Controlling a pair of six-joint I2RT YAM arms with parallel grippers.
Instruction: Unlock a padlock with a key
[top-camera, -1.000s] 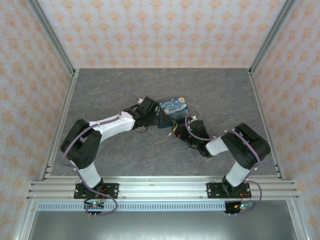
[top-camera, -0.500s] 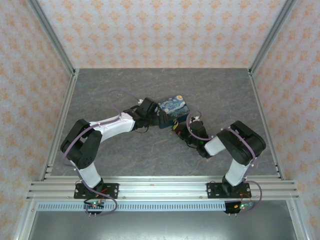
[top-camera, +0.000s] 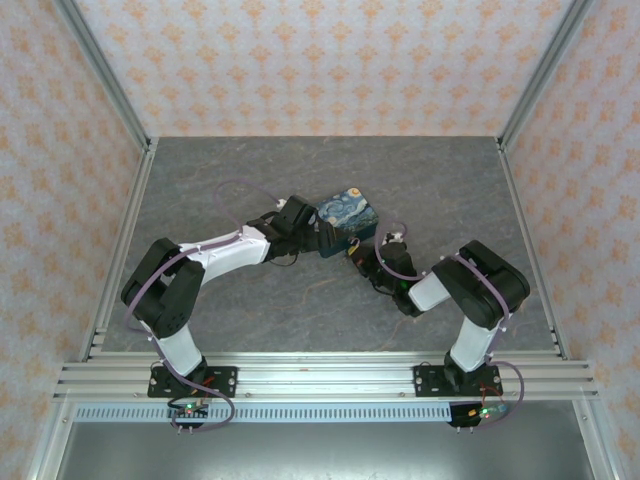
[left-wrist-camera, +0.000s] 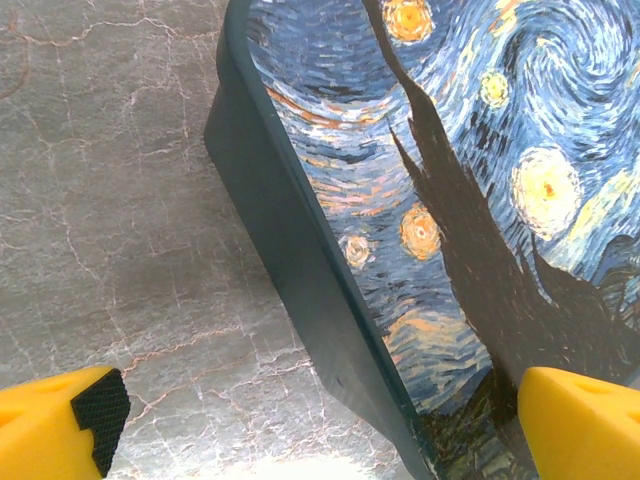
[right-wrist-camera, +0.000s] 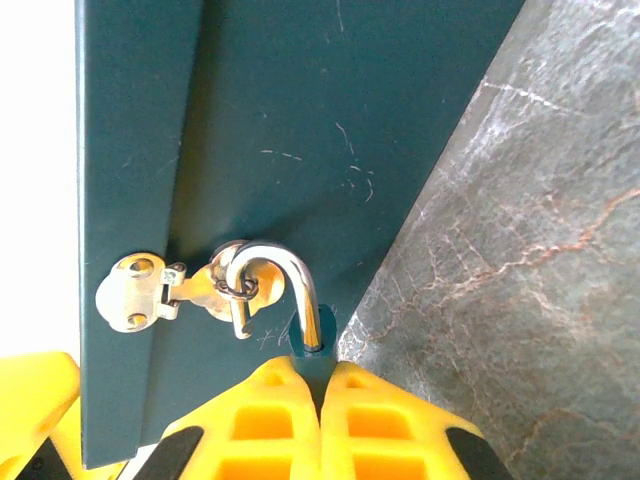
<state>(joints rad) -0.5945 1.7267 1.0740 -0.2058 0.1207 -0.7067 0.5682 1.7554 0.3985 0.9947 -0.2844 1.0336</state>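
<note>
Nearest you, your right pincer (right-wrist-camera: 318, 375) is pressed shut, its tips just under the padlock (right-wrist-camera: 300, 300). The padlock's silver shackle hooks through the hasp (right-wrist-camera: 140, 292) on the dark side of the box (right-wrist-camera: 300, 110), and you cannot tell whether anything is pinched. A little farther back, your left pincer (left-wrist-camera: 320, 420) gapes wide across the box's edge, one finger over the table (left-wrist-camera: 110, 200) and the other over the starry painted lid.

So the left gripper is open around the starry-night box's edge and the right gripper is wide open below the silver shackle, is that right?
No, the right gripper is shut, its fingers pressed together below the silver shackle, as the right wrist view shows. The left gripper is open around the starry-night box edge.
</note>
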